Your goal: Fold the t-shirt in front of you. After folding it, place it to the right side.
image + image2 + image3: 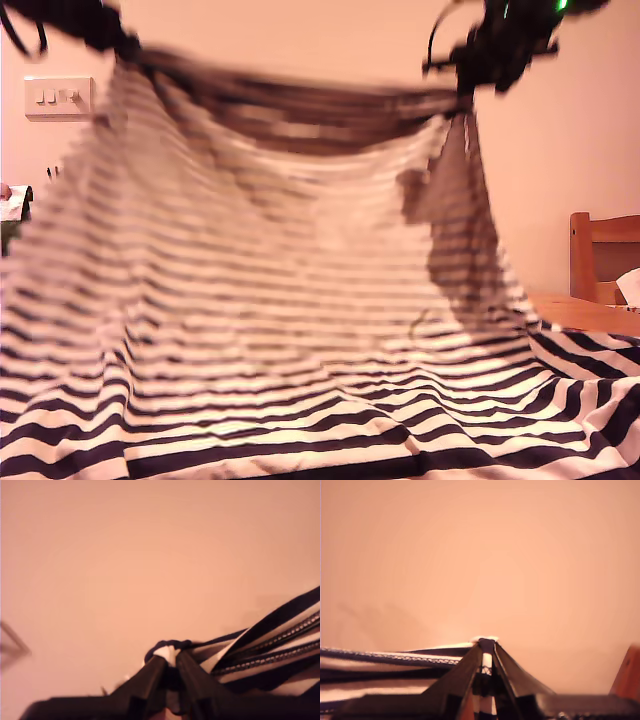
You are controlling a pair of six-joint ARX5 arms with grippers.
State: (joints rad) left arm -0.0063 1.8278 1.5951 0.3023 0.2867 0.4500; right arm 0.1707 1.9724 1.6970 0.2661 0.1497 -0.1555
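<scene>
The t-shirt [300, 300] hangs like a curtain across the middle of the exterior view, its upper edge held high by an arm at each upper corner of that view and its lower part spread over the table [590, 315]. A light switch [57, 97] sits on the wall behind it at the exterior view's left. A wooden chair [603, 255] stands beyond the table at the exterior view's right.
</scene>
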